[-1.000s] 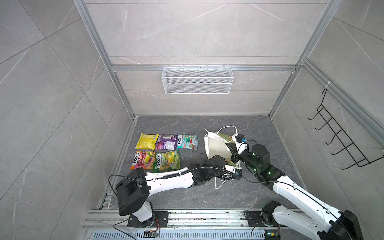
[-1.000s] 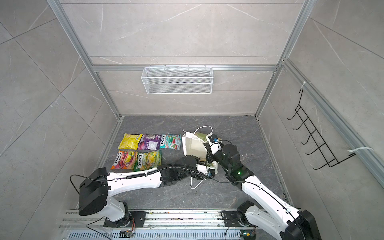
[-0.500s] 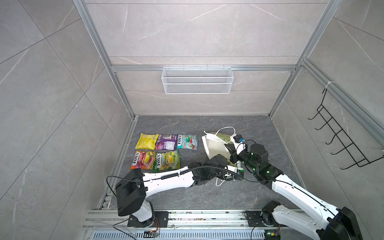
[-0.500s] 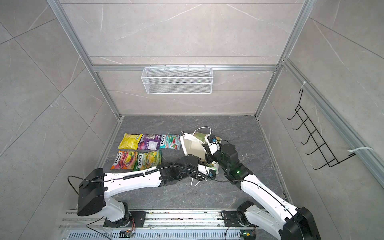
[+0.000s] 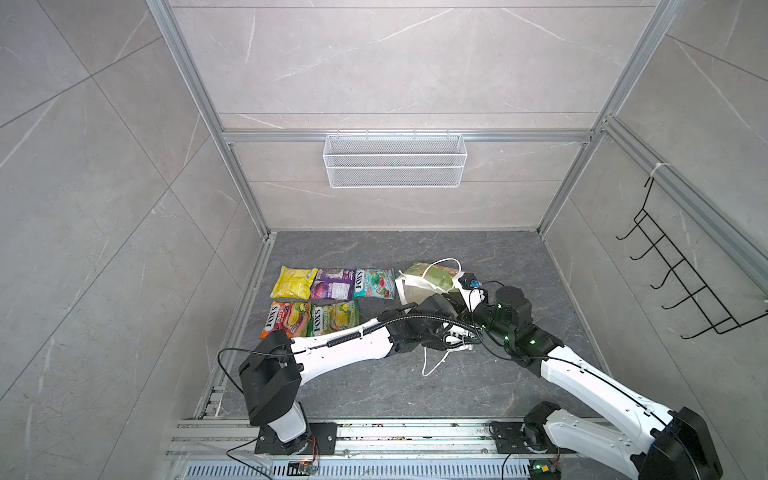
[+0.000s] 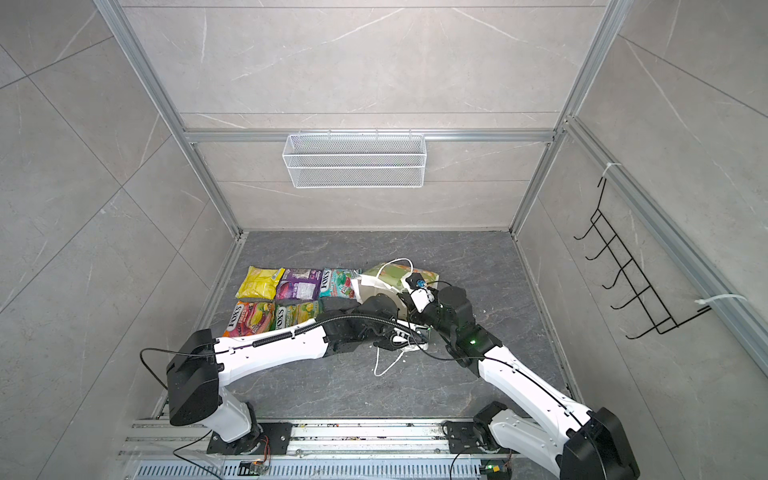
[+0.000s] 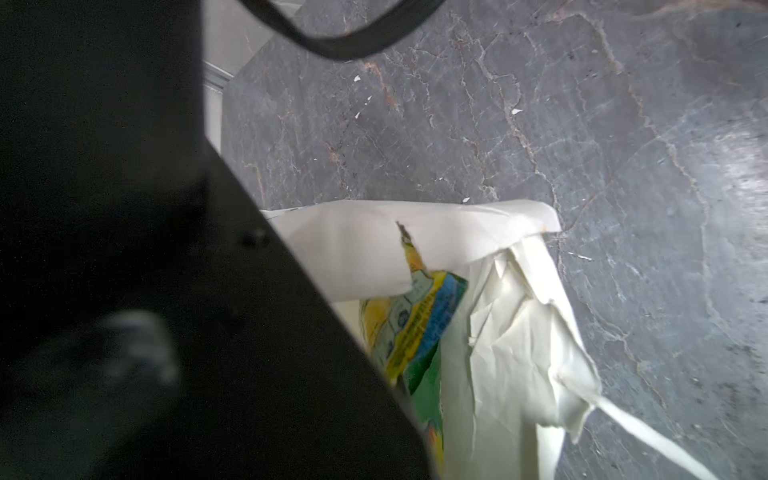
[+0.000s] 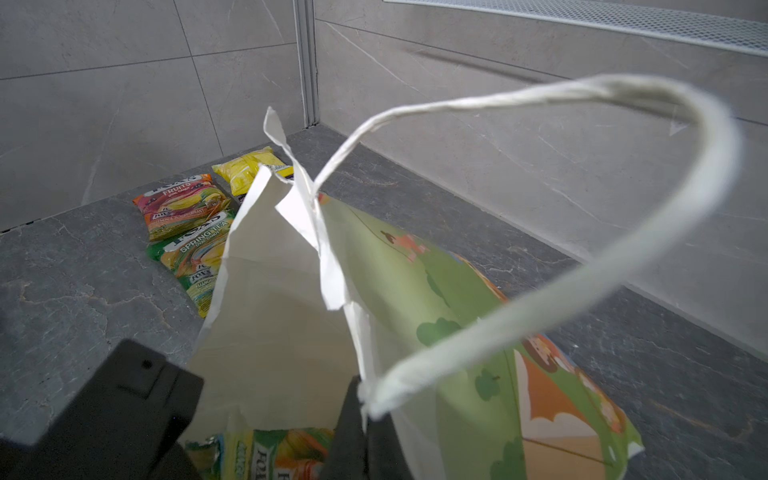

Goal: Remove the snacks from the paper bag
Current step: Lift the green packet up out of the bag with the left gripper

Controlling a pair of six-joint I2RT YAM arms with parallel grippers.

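Note:
The paper bag (image 5: 428, 276) (image 6: 386, 274) lies tilted on the dark floor, green printed side up. My right gripper (image 8: 365, 415) (image 5: 448, 293) is shut on the bag's rim at the base of a cord handle (image 8: 623, 257). A green-yellow snack (image 7: 419, 324) (image 8: 270, 453) sticks out of the bag's torn mouth. My left gripper (image 5: 436, 311) (image 6: 376, 307) is at that mouth, shut on the snack's near end; its fingertips are hidden. To the left lie five snacks: yellow (image 5: 294, 282), purple (image 5: 334, 284), teal-red (image 5: 375, 283), orange-red (image 5: 286, 318) and green-yellow (image 5: 336, 318).
A white wire mesh basket (image 5: 395, 166) hangs on the back wall. A black hook rack (image 5: 681, 282) is on the right wall. The bag's other cord handle (image 5: 434, 361) trails on the floor under the crossed arms.
My right gripper and the bag have shifted a little toward the left. Neither grip has changed.

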